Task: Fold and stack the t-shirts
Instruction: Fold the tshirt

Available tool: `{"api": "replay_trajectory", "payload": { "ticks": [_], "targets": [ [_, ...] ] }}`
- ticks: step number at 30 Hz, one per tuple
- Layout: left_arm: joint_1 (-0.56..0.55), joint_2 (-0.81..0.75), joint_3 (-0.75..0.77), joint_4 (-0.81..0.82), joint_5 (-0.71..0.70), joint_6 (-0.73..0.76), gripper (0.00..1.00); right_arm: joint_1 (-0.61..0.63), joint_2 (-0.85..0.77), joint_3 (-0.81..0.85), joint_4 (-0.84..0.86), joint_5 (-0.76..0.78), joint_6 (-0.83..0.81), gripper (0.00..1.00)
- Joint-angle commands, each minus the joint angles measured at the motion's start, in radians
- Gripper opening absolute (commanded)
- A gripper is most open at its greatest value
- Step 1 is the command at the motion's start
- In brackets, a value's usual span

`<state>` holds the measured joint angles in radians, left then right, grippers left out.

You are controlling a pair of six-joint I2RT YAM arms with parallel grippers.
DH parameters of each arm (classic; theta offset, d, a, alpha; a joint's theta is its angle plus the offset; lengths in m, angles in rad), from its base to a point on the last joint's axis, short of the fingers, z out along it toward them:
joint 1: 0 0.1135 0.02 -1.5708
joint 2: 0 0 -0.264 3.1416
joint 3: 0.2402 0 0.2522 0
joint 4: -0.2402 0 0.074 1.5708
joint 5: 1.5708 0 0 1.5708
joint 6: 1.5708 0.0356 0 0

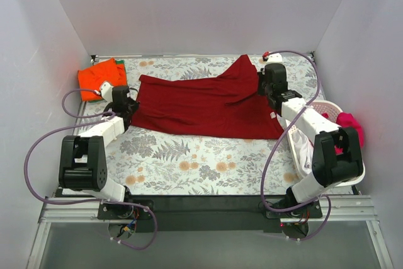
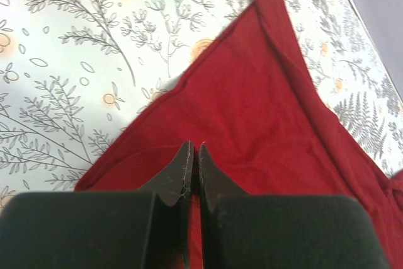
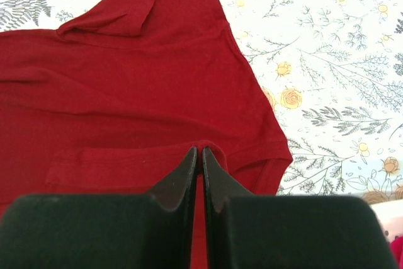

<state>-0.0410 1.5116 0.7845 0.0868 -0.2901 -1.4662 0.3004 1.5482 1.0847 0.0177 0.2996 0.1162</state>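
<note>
On the flowered tabletop [image 1: 189,162] the crimson t-shirt [image 1: 201,102] lay stretched across the far half, my left jaws and right jaws clenched on its ends to flatten it; next, I judged, came an even fold together.

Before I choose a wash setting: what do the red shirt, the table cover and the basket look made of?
Red shirt: soft matte knit, probably cotton jersey; it drapes, creases, and shows stitched hems. Table cover: smooth flat sheet with printed flowers, cloth or vinyl, unclear. Basket: white moulded plastic, judging by its latticed wall.
</note>
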Motion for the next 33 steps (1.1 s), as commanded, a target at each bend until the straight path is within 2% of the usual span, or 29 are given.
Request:
{"api": "replay_trajectory", "payload": {
  "ticks": [1,7,16,28,31,32,33],
  "targets": [
    [0.036,0.009,0.027,-0.001,0.011,-0.013,0.00,-0.007,0.018,0.064,0.048,0.004,-0.021,0.01],
    [0.090,0.073,0.048,0.025,0.107,0.001,0.00,-0.007,0.064,0.106,0.045,0.013,-0.030,0.01],
    [0.092,0.203,0.153,0.021,0.207,0.043,0.00,-0.010,0.092,0.118,0.039,0.070,-0.047,0.01],
    [0.092,0.259,0.234,-0.012,0.160,0.058,0.00,-0.029,0.145,0.135,0.038,0.084,-0.047,0.01],
    [0.092,0.266,0.257,-0.019,0.166,0.064,0.17,-0.032,0.161,0.147,0.034,0.084,-0.041,0.01],
    [0.092,0.262,0.257,-0.021,0.164,0.066,0.30,-0.033,0.167,0.159,0.031,0.078,-0.036,0.01],
    [0.092,0.257,0.260,-0.024,0.163,0.067,0.35,-0.038,0.177,0.167,0.016,0.067,-0.032,0.01]
  ]
}}
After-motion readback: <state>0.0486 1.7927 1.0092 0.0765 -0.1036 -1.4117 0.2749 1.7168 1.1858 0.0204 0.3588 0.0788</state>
